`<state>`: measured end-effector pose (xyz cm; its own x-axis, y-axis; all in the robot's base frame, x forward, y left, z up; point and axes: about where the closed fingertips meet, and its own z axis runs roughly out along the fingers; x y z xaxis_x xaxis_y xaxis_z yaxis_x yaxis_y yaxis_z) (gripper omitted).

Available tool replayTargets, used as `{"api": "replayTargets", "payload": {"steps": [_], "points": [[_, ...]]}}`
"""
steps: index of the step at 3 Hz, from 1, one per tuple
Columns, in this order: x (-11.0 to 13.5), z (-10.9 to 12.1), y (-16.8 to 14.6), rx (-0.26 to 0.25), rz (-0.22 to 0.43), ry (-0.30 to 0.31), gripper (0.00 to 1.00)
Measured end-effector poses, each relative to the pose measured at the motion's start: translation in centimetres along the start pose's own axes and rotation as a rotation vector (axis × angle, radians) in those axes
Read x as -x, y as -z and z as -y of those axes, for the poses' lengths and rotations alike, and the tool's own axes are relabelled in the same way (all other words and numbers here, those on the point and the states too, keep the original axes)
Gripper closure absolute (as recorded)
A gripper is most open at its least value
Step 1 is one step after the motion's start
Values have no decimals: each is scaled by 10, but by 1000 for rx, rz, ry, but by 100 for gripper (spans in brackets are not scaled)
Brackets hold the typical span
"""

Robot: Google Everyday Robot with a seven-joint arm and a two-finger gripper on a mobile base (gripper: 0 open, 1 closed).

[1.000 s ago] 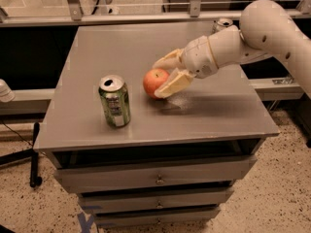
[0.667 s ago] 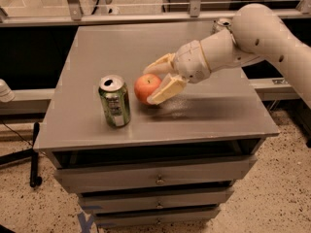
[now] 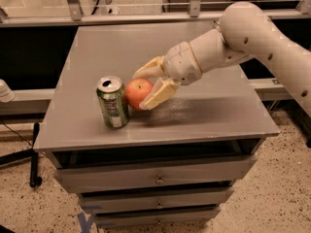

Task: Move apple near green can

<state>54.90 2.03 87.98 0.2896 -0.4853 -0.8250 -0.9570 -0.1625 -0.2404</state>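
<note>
Both fingers of the gripper (image 3: 141,90) are opening around the apple (image 3: 136,92), one each side; apple's just beside the green can (image 3: 112,102). Grey cabinet top (image 3: 204,115) underneath.

The robot's white arm (image 3: 252,33) reaches in from the right, wrist (image 3: 182,64) angled down and leftward. Its gripper (image 3: 142,90) sits low over the table (image 3: 97,42), two tan fingers (image 3: 158,95) opening around the apple (image 3: 136,92).
</note>
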Motion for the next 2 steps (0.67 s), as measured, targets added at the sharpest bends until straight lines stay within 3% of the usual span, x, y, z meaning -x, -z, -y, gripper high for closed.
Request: {"api": "replayTargets", "payload": {"steps": [2], "points": [[2, -2, 3, 14, -24, 22, 16]]}}
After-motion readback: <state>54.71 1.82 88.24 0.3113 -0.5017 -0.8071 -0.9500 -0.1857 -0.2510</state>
